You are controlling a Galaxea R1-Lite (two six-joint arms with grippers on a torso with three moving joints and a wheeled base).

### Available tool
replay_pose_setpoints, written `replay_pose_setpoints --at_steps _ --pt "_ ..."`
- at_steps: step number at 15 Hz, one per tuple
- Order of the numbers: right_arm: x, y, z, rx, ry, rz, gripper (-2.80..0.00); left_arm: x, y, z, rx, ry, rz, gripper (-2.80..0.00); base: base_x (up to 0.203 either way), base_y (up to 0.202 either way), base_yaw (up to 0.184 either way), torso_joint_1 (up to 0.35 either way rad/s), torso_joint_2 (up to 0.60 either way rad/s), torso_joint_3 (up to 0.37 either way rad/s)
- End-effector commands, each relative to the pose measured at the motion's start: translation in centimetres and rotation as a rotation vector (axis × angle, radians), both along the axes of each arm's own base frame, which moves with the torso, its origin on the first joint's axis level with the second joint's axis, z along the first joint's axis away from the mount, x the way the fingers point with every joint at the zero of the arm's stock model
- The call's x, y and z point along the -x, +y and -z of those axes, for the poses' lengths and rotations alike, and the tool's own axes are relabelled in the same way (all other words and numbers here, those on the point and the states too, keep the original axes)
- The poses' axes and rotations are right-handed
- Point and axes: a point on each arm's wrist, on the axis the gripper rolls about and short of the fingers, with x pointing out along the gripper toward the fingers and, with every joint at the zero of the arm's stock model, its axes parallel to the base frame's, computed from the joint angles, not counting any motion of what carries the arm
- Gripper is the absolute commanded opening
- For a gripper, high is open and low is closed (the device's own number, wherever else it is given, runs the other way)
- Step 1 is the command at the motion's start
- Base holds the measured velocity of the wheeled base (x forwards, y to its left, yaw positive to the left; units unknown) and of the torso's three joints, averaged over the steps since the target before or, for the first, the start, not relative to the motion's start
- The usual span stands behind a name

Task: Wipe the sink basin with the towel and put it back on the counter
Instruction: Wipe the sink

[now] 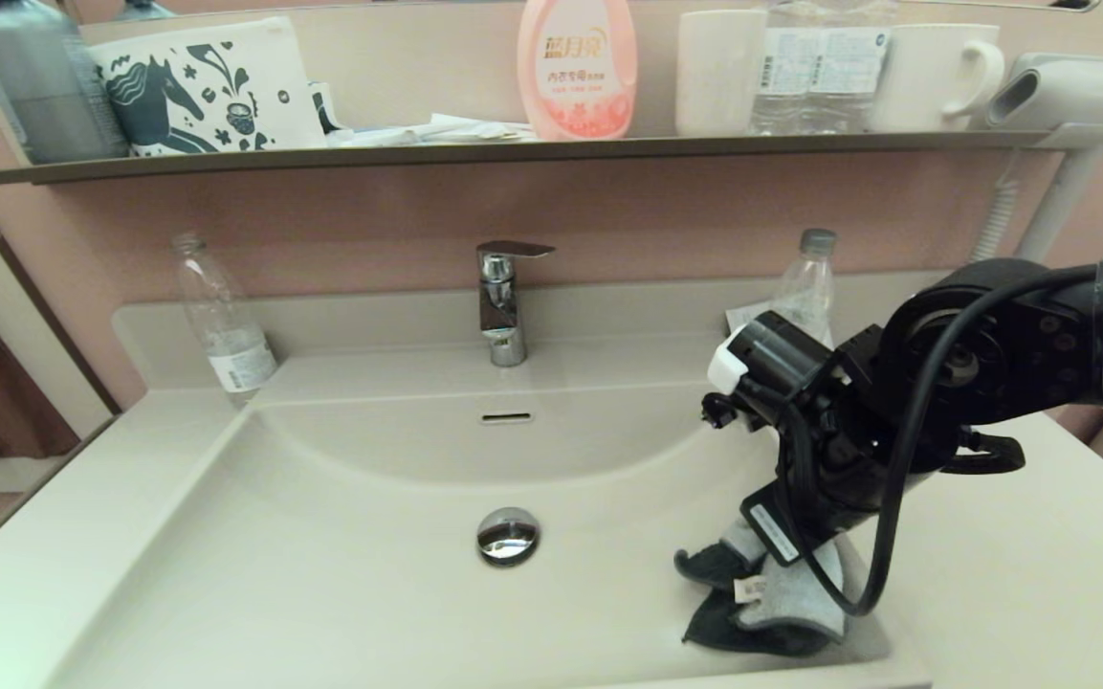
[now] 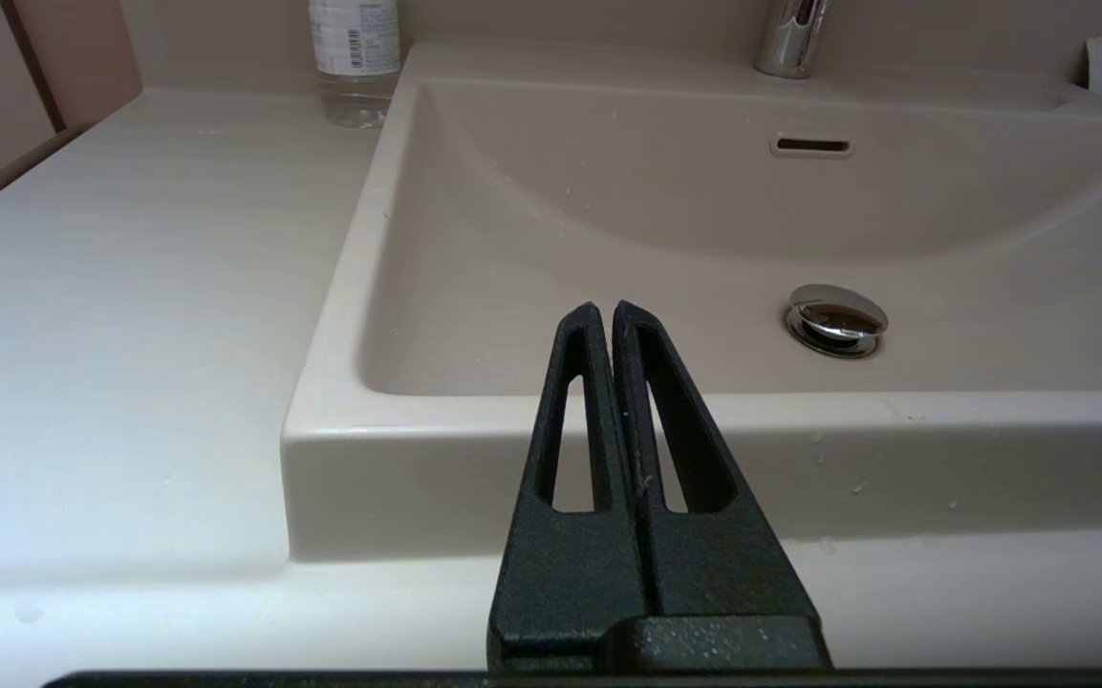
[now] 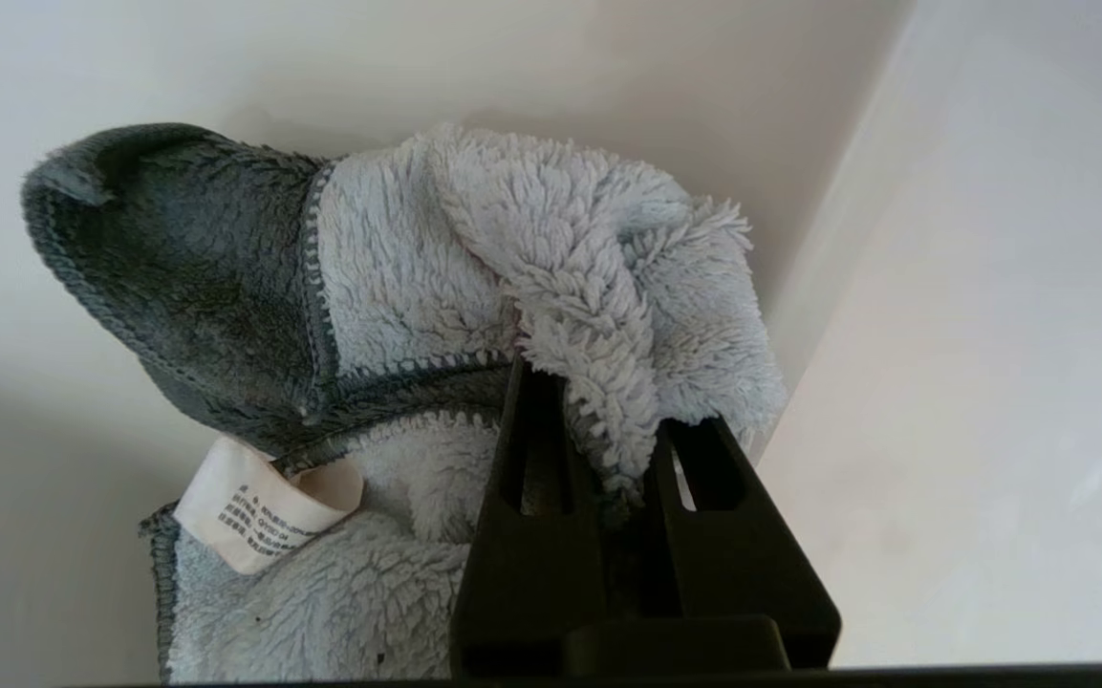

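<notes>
The towel (image 1: 781, 598) lies bunched in the front right corner of the sink basin (image 1: 341, 536), its dark grey and pale blue faces and white tag all showing. My right gripper (image 3: 613, 401) reaches down into that corner, shut on a fold of the towel (image 3: 417, 258), beside the basin's right wall. To the right of it lies the counter (image 1: 1020, 574). The chrome drain plug (image 1: 508, 534) and overflow slot (image 1: 506, 417) are bare. My left gripper (image 2: 605, 308) is shut on nothing and hangs before the basin's front rim (image 2: 608, 420); it is out of the head view.
A chrome faucet (image 1: 503, 301) stands behind the basin. A plastic bottle (image 1: 224, 321) stands on the counter at the back left, another bottle (image 1: 805, 287) at the back right. The wall shelf (image 1: 513, 150) above carries bottles, cups and a pouch. A hair dryer (image 1: 1068, 96) hangs at the right.
</notes>
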Motion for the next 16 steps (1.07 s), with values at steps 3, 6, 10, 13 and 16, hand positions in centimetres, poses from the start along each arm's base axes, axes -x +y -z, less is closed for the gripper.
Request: replay_pose_setpoints --at_steps 3,6,10,13,16 --pt "2.4 3.2 0.7 -0.021 0.023 -0.028 -2.80 0.0 0.0 0.0 0.001 0.000 0.000 -2.80 0.000 0.000 0.000 0.000 0.00 0.000" --pt "3.5 5.4 2.2 -0.009 0.052 -0.052 -2.80 0.0 0.0 0.0 0.001 0.000 0.000 -2.80 0.000 0.000 0.000 0.000 0.00 0.000" --pt "3.2 7.7 4.3 0.015 0.078 -0.073 -2.80 0.0 0.0 0.0 0.001 0.000 0.000 -2.80 0.000 0.000 0.000 0.000 0.00 0.000" --pt "3.0 8.6 6.0 0.058 0.108 -0.094 -2.80 0.0 0.0 0.0 0.001 0.000 0.000 -2.80 0.000 0.000 0.000 0.000 0.00 0.000" --pt "2.6 8.8 7.2 0.070 0.127 -0.084 -2.80 0.0 0.0 0.0 0.001 0.000 0.000 -2.80 0.000 0.000 0.000 0.000 0.00 0.000"
